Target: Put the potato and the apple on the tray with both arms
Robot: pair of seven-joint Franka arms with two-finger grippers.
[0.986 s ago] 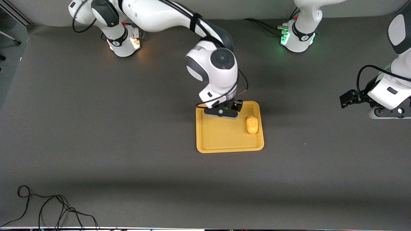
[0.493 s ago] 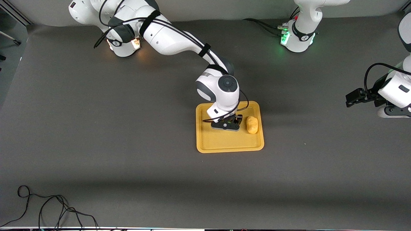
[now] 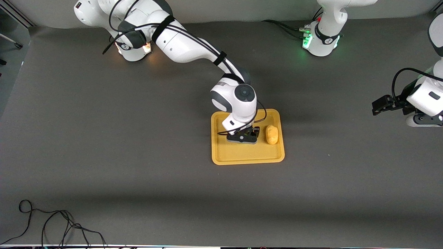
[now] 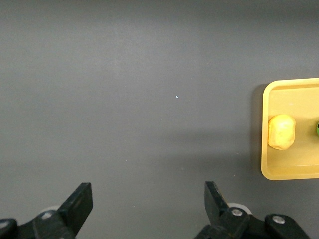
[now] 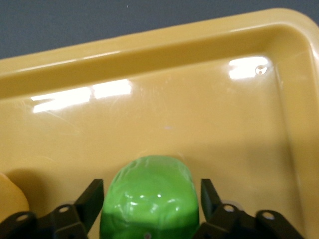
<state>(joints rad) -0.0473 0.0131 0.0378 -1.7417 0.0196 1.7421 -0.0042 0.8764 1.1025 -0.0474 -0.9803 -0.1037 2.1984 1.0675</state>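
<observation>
The yellow-orange tray (image 3: 242, 154) lies mid-table. The potato (image 3: 272, 134) lies on it near the rim toward the left arm's end; it also shows in the left wrist view (image 4: 281, 132). My right gripper (image 3: 242, 137) is low over the tray's middle, opening around the green apple (image 5: 149, 196), which is at or just above the tray floor (image 5: 164, 114). The right hand hides the apple in the front view. My left gripper (image 3: 424, 121) waits open and empty over bare table at the left arm's end, with its fingers (image 4: 79, 199) wide apart.
A black cable (image 3: 52, 224) lies coiled at the table's corner nearest the front camera, toward the right arm's end. The arm bases (image 3: 320, 41) stand along the edge farthest from the front camera. Dark table surrounds the tray.
My right gripper has come down with the apple from the tray's rim nearest the bases to low over its middle. The left arm drew back slightly toward its end, then held still.
</observation>
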